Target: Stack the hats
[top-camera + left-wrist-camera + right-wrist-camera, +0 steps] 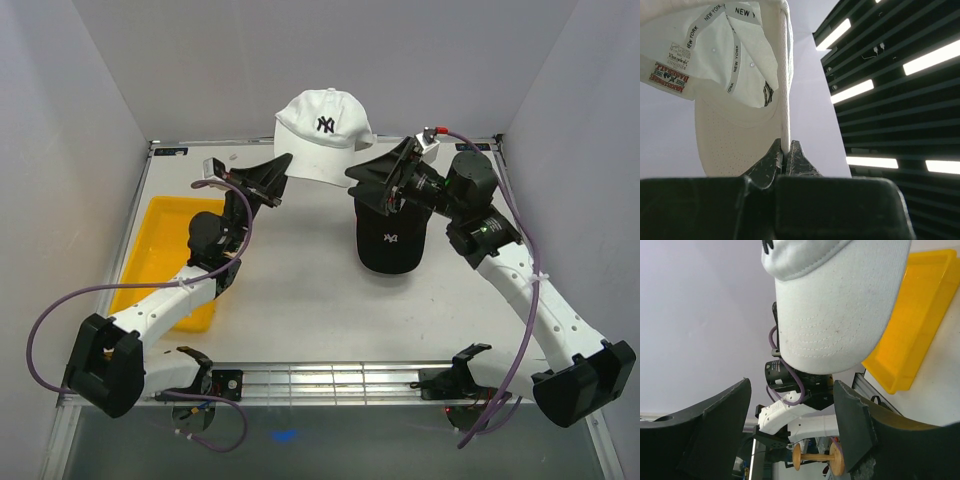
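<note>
**Item 1: white cap [322,128], dark logo.** It is raised clear of the table [300,300] at the far middle, crown up and brim facing near.

**Held by:** the left gripper [786,150], which is clamped tight on the side edge of the cap's brim.

**Item 2: black cap [389,238], white logo.** It lies flat on the table, right of centre, brim pointing near. It sits just near of the white cap and lower.

**Right gripper [792,385]:** the fingers are spread wide with nothing between them. It hovers over the far end of the black cap, just under the white brim.

**Other:** a yellow tray [160,240] sits at the left side, well apart.

**Step, as judged:** set the white cap down over the black one, crown on crown.

**Handling notes:**
- One pinch on the brim's edge probably lets the cap sag and swing, so the carry should be slow.
- Turn the white brim to match the black brim before lowering.
- The right gripper sits where the white cap must land. It should either steady the white brim or draw off to the right first.
- Lower until the white crown cups the black one, and only then loosen the left pinch.

**Risk:** dragging the black cap out of place.
</note>
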`<state>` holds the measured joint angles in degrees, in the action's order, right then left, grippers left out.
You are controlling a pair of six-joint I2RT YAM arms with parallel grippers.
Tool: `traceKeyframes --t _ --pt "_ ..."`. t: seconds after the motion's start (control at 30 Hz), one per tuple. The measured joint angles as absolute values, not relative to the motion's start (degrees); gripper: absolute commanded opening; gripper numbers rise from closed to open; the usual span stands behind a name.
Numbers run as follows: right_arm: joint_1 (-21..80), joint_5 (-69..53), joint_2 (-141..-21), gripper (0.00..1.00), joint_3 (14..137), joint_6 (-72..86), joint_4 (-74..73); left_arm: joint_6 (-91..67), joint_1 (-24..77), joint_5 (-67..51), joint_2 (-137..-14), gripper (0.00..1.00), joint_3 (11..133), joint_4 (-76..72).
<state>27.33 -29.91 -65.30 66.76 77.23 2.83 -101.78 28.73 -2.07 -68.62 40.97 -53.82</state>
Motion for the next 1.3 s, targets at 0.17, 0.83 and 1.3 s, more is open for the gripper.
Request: traceKeyframes --t 0.17,0.83,1.3 --pt "28.34 -28.49 -65.54 0.73 66.76 77.65 3.01 -102.02 29.1 -1.96 -68.95 0.0 40.99 -57.93" --pt "27.4 -27.27 -70.0 0.54 67.37 75.72 2.74 -103.11 30.11 -2.66 -70.24 0.0 39.27 -63.42" --pt "19.68 -31.29 -69.41 0.36 68.9 72.14 -1.34 -103.55 33.15 -1.76 -77.49 0.0 38.98 -69.56"
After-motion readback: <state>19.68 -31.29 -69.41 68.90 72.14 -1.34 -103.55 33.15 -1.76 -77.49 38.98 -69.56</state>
